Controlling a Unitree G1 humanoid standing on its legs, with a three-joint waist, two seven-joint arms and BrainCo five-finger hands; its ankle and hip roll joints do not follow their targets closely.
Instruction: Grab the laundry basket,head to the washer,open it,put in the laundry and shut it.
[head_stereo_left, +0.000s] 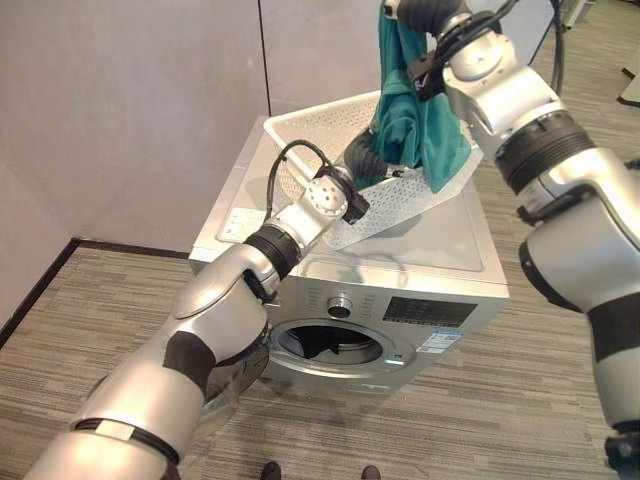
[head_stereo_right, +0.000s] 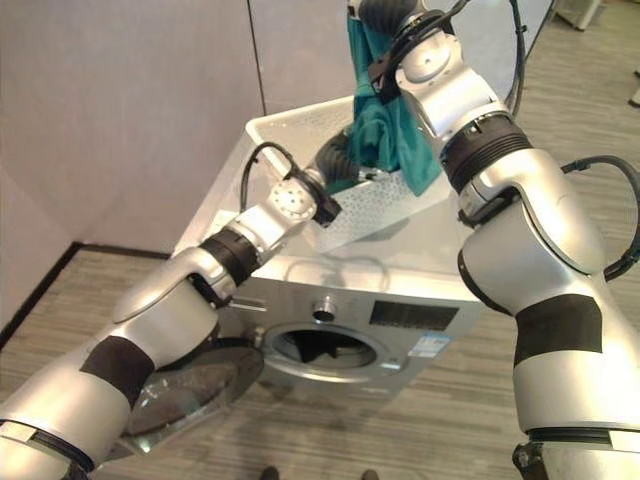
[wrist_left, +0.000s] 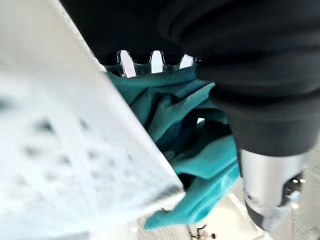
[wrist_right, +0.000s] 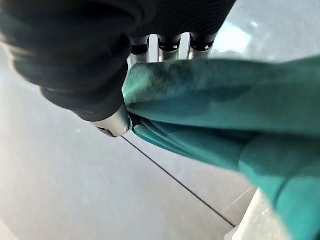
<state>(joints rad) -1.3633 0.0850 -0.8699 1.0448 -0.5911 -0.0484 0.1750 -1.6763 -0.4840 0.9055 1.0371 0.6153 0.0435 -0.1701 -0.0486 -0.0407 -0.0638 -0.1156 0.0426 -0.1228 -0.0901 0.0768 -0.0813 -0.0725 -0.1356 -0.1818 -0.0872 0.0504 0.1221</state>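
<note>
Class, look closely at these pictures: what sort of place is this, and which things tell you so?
Probably an office-like test room set up for laundry: a front-loading washer with its door open, a white laundry basket on top, grey partition walls and striped carpet.

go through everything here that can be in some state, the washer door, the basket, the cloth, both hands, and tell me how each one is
Silver front-loading washer: round door swung open, something dark inside the drum.
White perforated plastic laundry basket: on top of the washer, tilted.
Teal cloth: lifted, hanging above the basket.
Right hand: shut on the teal cloth, raised.
Left hand: reaching into the basket against the cloth; fingers hidden.
</note>
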